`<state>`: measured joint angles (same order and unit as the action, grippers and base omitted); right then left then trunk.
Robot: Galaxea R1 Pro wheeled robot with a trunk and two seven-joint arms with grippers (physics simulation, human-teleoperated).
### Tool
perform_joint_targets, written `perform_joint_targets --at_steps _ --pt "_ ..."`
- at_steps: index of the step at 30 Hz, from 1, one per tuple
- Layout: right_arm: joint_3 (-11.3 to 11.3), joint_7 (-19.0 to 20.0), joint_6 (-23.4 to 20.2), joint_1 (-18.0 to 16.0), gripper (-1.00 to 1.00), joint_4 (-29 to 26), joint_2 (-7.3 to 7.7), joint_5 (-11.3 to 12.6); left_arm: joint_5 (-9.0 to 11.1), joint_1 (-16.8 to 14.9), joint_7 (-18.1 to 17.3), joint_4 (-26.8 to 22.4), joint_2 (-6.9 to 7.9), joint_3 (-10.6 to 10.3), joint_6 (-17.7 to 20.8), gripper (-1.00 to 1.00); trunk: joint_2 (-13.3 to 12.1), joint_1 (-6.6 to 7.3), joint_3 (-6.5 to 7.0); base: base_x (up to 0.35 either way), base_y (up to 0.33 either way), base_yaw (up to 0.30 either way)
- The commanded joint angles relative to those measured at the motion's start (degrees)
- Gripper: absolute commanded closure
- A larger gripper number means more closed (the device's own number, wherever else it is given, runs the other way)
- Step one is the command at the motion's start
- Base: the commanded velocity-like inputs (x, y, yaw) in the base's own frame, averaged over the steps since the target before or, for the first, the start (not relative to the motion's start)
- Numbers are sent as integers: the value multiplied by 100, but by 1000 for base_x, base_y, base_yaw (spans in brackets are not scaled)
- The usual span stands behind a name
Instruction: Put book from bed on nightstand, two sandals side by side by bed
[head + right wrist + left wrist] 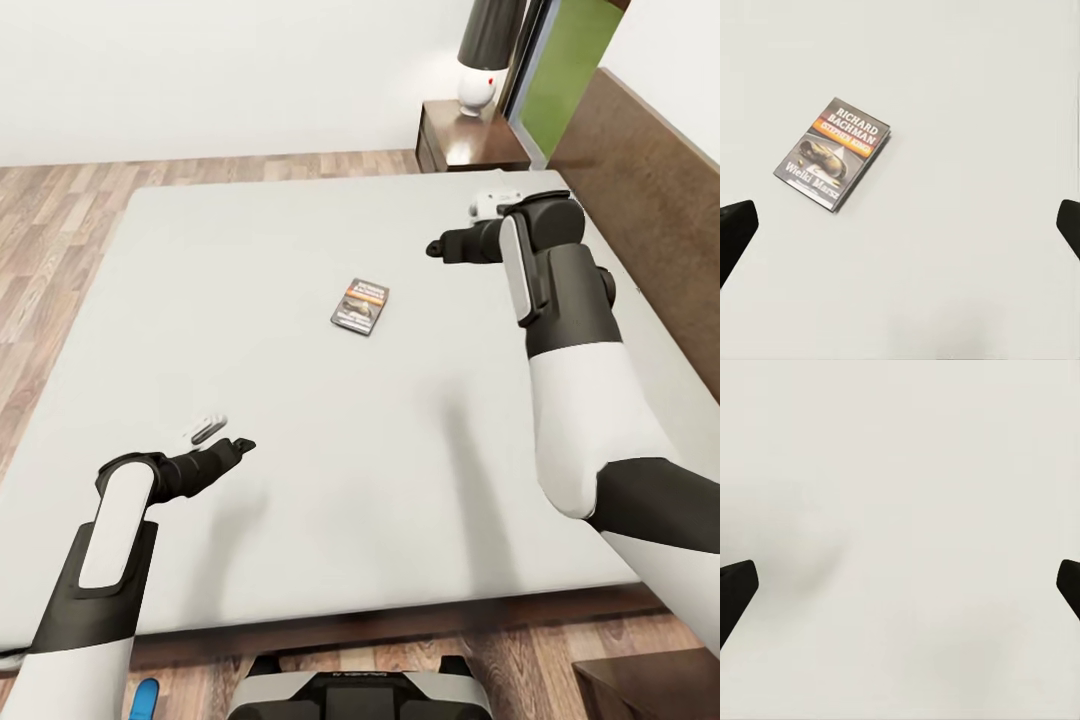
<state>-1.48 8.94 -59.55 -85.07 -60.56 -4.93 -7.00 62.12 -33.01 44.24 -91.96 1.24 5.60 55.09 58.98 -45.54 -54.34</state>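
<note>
Book [832, 153] lies flat on bed [250, 250]; right gripper [900, 225], jaws spread, should descend squarely over it.

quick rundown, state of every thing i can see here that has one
book: flat on the bed, face up, closed, not held
bed: mattress bare but for the book
left pincer: open, empty, over the mattress
right pincer: open, empty, raised above the mattress near the book
nightstand: past the bed's far corner, lamp standing on it, no book on it
lamp: upright
</note>
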Motion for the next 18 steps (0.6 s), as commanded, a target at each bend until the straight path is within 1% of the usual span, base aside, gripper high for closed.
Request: perform_joint_targets --at_steps 1,3,7,10,18 --pt "2 52 -27 -3 -100 -68 -1 -60 61 -7 58 -6 2 2 28 -100 3 -1 -6 0 0 5" --pt "-5 59 -39 -2 -100 -200 -6 -61 61 -17 58 -6 1 -22 93 -100 3 -1 -15 0 0 47" --pt "-8 62 -43 -1 -100 -231 -10 -65 58 -24 58 -6 0 -95 117 -100 3 -1 -40 0 0 103" --pt "-15 63 -45 -2 -100 -247 -14 -70 56 -28 63 -6 -1 -152 132 -100 3 -1 -62 0 0 155" --pt "-32 64 -45 -1 -100 -259 -1 -67 55 -32 66 -6 -7 -184 140 -100 3 -1 -115 0 0 167"
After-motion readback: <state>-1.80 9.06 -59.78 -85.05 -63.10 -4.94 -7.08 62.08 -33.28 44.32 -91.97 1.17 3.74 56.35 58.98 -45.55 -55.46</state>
